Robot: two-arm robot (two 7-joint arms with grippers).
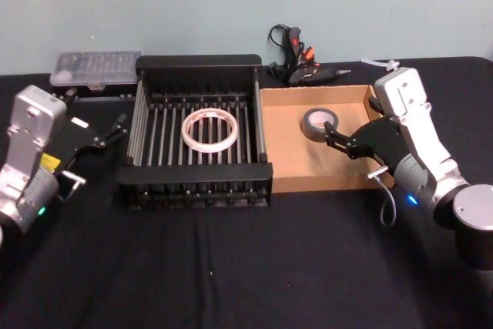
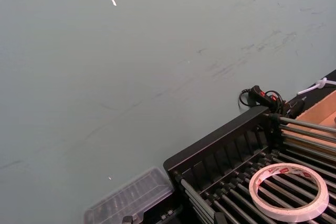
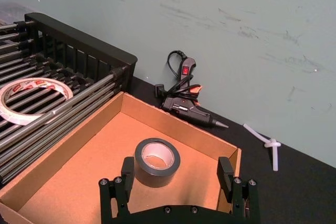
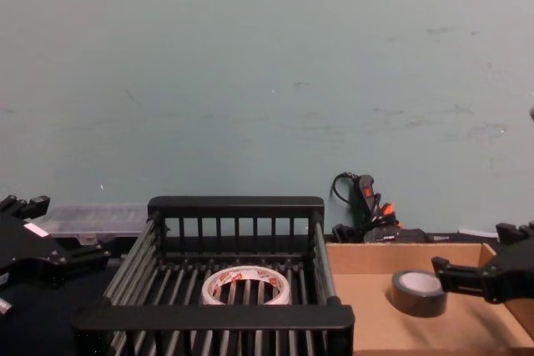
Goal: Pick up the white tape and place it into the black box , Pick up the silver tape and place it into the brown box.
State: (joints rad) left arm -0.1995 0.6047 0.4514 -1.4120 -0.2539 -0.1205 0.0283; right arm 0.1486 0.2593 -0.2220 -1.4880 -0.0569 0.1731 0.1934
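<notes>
The white tape (image 1: 209, 129) lies flat at centre frame inside the black box (image 1: 199, 61). The silver tape (image 1: 319, 124) sits in the brown box (image 1: 308, 179), right of centre, with the right pincer (image 1: 337, 142) spread just beside it. The left pincer (image 1: 112, 133), at the left edge, appears spread.

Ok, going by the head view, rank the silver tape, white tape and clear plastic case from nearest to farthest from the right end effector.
1. Silver tape: in the brown box, just ahead of the open right end effector.
2. White tape: in the black box, toward the robot's left.
3. Clear plastic case: far back left, beyond the black box.
</notes>
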